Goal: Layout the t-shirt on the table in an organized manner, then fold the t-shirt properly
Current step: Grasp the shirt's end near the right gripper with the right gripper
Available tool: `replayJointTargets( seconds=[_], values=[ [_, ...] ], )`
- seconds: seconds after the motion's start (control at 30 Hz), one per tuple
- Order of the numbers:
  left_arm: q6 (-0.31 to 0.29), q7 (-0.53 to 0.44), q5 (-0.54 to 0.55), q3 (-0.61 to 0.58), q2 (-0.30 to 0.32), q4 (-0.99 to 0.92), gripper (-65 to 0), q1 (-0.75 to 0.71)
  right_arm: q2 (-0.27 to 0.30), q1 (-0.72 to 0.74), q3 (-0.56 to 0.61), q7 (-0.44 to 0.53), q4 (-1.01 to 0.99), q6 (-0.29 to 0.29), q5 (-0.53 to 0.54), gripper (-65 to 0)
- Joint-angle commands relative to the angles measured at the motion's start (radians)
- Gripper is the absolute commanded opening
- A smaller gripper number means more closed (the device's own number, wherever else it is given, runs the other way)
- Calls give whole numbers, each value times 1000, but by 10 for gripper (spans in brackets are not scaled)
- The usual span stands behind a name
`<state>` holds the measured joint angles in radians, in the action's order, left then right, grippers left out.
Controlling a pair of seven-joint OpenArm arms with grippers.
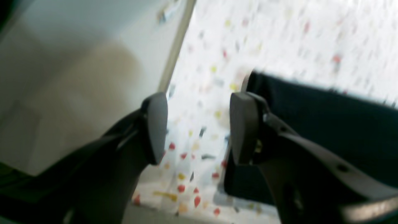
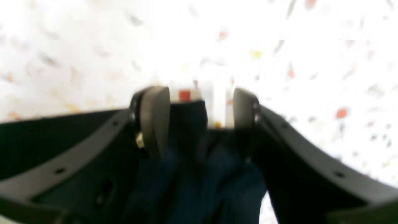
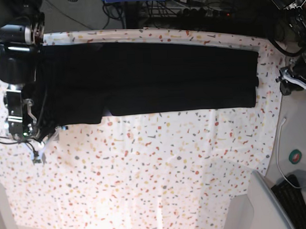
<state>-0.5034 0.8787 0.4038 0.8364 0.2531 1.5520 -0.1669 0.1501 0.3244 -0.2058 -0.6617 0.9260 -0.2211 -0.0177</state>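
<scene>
Fabric of the t-shirt point(image 3: 151, 77) lies as a long black band across the far part of the table point(image 3: 160, 169), folded lengthwise, running from the base view's left edge to near its right edge. A sleeve section hangs lower at the band's left end.

At the base view's left, the right arm stands over the shirt's left end. The right gripper point(image 2: 199, 121), seen from its wrist camera, has its jaws parted, with a gap between the two pads. Dark cloth sits in the lower part of that gap, and a red speck of the tablecloth's pattern shows just above the top edge of the cloth. The fingers point(image 2: 155, 121) do not pinch the fabric; whether either pad touches it cannot be told through the blur.

At the base view's right, the left arm is off the shirt's right end, near the table's edge. The left gripper point(image 1: 199, 127) also has its jaws apart, with speckled cloth visible between the pads and nothing held. The shirt's edge lies just beside the right-hand pad in that view. A plain white side surface point(image 1: 77, 77) lies beyond the table's edge.
</scene>
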Motion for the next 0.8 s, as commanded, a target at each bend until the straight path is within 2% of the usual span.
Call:
replayJointTargets(
  seconds=[0.0, 0.13, 0.33, 0.4, 0.53, 0.57, 0.67, 0.77],
  values=[
    [-11, -22, 19, 4, 22, 17, -339, -6, 19, 41, -4, 44, -8, 2, -9, -333],
    [-13, -22, 16, 4, 25, 17, -339, -26, 21, 74, -4, 81, -101, 2, -14, -290],
    [-13, -22, 16, 4, 24, 15, -339, -23, 18, 66, -4, 101, -129, 2, -14, -293],
    [-13, -22, 16, 4, 24, 14, -339, -20, 18, 49, -4, 102, -123, 2, -11, -360],
    [-13, -22, 16, 2, 27, -51, -339, -12, 15, 25, -7, 96, -58, 1, -9, -627],
    [-13, -22, 16, 2, 27, -64, -339, -10, 13, 14, -11, 96, -28, 1, -9, -650],
    [-13, -22, 14, 2, 27, -92, -339, 2, -7, -18, -13, 93, 67, 1, -9, -650],
    [-13, -22, 14, 2, 27, -106, -339, 8, -11, -46, -13, 38, 160, 2, -11, -650]
  ],
)
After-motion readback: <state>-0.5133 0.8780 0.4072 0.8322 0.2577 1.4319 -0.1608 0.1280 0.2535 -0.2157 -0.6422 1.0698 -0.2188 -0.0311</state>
